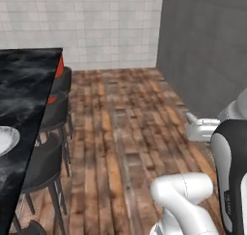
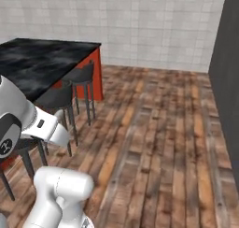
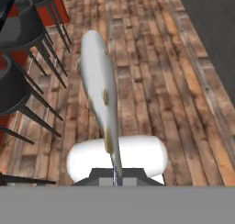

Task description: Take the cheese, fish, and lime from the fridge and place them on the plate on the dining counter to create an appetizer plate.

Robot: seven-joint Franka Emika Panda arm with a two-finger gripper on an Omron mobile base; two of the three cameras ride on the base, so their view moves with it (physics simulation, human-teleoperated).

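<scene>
Above wood-plank floor (image 3: 151, 81) beside the dining counter (image 1: 24, 84) and stools (image 2: 58, 97), jaws clamped on the fish (image 3: 98, 85).

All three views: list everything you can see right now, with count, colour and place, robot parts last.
slender silvery-grey whole fish: one, silver with yellowish spots, held by its tail in the hand view, body sticking out over the floor.
round light-grey plate: one, on the counter at the left edge of the left base view, partly cut off.
black marble-patterned dining counter: one, white veins, red base, left side of both base views.
black stools: several, tucked along the counter's edge.
wooden plank floor: brown, across the middle.
white tiled wall: at the back.
dark grey wall: on the right.
gripper: one, shut on the fish's tail.
</scene>
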